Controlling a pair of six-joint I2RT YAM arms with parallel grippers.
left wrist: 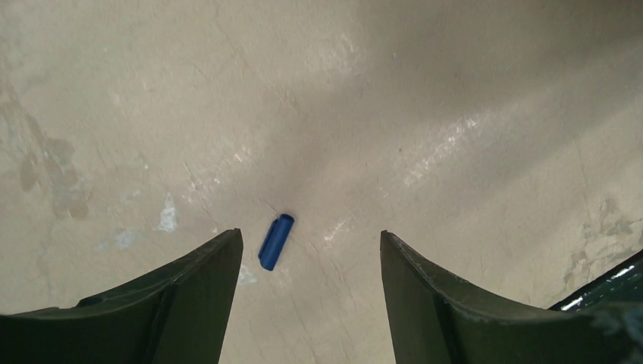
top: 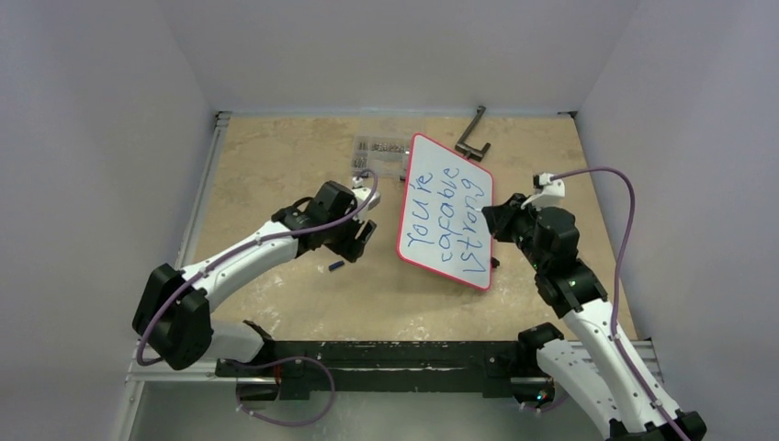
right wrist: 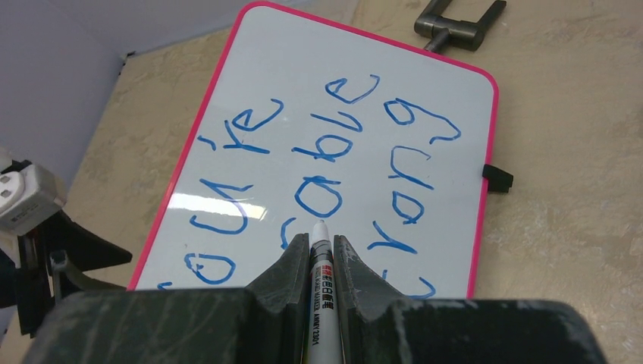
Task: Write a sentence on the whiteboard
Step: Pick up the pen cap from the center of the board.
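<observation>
You have the whiteboard [top: 418, 154] mid-way across the worktop [top: 276, 175] bearing the sentence [top: 447, 213], right end effector [right wrist: 318, 246] clenched on a marker [right wrist: 319, 303] at its 3 o'clock edge, left end effector [left wrist: 311, 243] released above a blue cap [left wrist: 275, 241].

Robot lab test cell. The bench is boxed in on three sides by plain pale walls [top: 101, 138]. The stone-pattern tabletop [top: 276, 165] is edged with an aluminium rail [top: 204, 184]. The left arm [top: 243, 259] and right arm [top: 597, 335] are bolted to a black crossbeam [top: 386, 354] at the near edge. Purple cables [top: 626, 230] are run exposed. A box of small hardware [top: 381, 154] and a black metal bracket [top: 473, 136] are seen at the far edge.
</observation>
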